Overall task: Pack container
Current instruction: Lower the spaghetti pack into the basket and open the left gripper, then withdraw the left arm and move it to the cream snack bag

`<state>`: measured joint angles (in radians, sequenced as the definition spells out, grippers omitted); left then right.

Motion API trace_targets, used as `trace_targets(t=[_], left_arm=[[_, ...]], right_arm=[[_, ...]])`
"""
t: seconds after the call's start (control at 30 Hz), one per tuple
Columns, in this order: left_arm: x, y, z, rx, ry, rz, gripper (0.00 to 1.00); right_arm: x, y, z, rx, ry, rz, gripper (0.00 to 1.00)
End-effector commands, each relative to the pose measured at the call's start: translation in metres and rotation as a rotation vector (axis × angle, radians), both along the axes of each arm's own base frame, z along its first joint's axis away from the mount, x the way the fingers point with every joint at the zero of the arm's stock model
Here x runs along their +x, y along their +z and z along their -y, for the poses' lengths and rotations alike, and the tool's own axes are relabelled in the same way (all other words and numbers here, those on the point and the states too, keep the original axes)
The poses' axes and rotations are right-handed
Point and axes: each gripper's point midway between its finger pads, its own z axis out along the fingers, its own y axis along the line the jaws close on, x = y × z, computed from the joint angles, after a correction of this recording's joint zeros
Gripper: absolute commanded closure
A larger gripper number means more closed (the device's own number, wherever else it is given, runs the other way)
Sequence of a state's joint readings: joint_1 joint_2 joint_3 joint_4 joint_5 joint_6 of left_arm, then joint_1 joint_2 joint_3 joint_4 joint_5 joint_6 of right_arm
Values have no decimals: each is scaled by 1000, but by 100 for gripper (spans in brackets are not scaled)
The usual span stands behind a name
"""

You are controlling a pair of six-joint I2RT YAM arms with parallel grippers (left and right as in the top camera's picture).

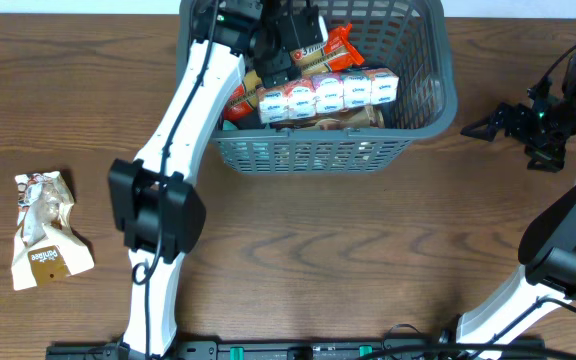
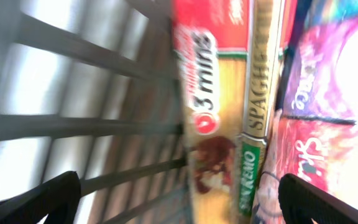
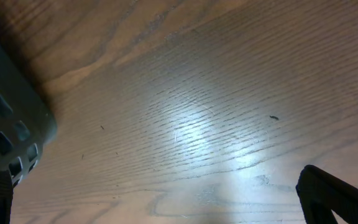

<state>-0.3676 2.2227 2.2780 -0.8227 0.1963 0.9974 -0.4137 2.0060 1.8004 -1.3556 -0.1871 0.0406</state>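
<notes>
The dark grey-blue lattice container (image 1: 438, 70) stands at the back middle of the table. Inside lie a row of white tissue packs (image 1: 328, 95), a red-orange spaghetti box (image 1: 320, 50) and other packets. My left gripper (image 1: 286, 35) is inside the container over the spaghetti box (image 2: 225, 106); its fingers (image 2: 179, 199) are spread wide with nothing gripped between them. My right gripper (image 1: 488, 125) is open and empty over bare table to the right of the container; the container's corner (image 3: 5, 124) shows in the right wrist view.
A crumpled white and brown snack bag (image 1: 46, 232) lies on the table at the far left. The wooden table (image 1: 368, 260) stretches in front of the container.
</notes>
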Motion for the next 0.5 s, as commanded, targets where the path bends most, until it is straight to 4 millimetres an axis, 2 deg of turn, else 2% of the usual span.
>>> trace_targets(t=[0.0, 0.13, 0.17, 0.2, 0.23, 0.27, 0.33, 0.47], left_arm=[[-11, 98, -17, -51, 73, 186, 2], [-35, 172, -44, -94, 165, 320, 2], [-44, 195, -58, -138, 235, 346, 2], [-49, 208, -69, -170, 295, 358, 2], [-59, 224, -91, -217, 410, 365, 2], [-65, 231, -108, -247, 497, 365, 2], [-87, 241, -161, -310, 744, 342, 2], [-141, 221, -239, -347, 1065, 192, 2]], right_arm=[[2, -2, -5, 12, 23, 2, 1], [2, -2, -5, 11, 30, 3, 1], [2, -2, -5, 11, 30, 3, 1], [2, -2, -5, 11, 29, 3, 1], [2, -2, -5, 11, 29, 3, 1], [2, -2, -5, 11, 29, 3, 1], [2, -2, -5, 12, 30, 3, 1], [1, -2, -6, 13, 30, 0, 1]])
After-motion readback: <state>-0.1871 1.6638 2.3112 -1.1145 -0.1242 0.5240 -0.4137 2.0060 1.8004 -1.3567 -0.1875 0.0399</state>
